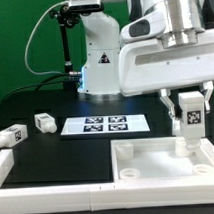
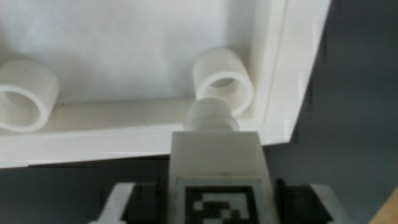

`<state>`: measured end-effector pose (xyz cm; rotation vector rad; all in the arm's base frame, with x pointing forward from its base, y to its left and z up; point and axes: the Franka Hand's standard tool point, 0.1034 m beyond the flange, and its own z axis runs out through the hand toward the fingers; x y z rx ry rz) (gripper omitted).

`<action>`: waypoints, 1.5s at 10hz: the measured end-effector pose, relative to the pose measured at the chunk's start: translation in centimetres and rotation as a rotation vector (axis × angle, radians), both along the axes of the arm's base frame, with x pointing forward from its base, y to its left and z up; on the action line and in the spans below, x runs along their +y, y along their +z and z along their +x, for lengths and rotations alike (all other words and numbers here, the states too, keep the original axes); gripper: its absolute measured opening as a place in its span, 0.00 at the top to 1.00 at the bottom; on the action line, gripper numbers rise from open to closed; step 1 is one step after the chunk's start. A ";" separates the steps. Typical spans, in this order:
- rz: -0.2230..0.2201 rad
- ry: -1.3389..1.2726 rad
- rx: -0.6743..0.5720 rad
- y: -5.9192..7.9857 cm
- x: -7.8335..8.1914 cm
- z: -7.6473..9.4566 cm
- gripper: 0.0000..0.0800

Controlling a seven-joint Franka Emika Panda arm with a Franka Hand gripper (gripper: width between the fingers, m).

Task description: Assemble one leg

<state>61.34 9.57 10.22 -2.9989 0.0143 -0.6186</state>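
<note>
My gripper [image 1: 188,114] is shut on a leg [image 1: 190,120], a small white post with a black-and-white tag on its face. I hold it upright just above the near right corner of the large white tray-like piece [image 1: 148,180]. In the wrist view the leg [image 2: 221,160] points its screw tip at the round socket [image 2: 226,80] in that corner, close to it; I cannot tell if they touch. Two more legs lie on the table at the exterior view's left, one [image 1: 43,122] near the marker board and one [image 1: 7,136] at the edge.
The marker board [image 1: 107,124] lies flat mid-table behind the tray. The robot base [image 1: 99,65] stands at the back. A white block [image 1: 2,169] sits at the exterior view's left edge. A second socket [image 2: 25,92] shows in the tray.
</note>
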 end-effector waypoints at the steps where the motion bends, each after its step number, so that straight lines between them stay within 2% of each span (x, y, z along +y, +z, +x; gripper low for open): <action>1: -0.009 0.014 0.007 -0.8 0.5 0.1 0.64; 3: -0.020 0.037 0.014 -1.8 1.0 0.1 0.64; 6: -0.015 0.040 0.012 -2.1 1.9 0.3 0.64; 9: -0.017 0.036 -0.018 -2.2 1.6 1.2 0.64; 15: -0.024 0.045 -0.006 -3.2 1.5 0.8 0.64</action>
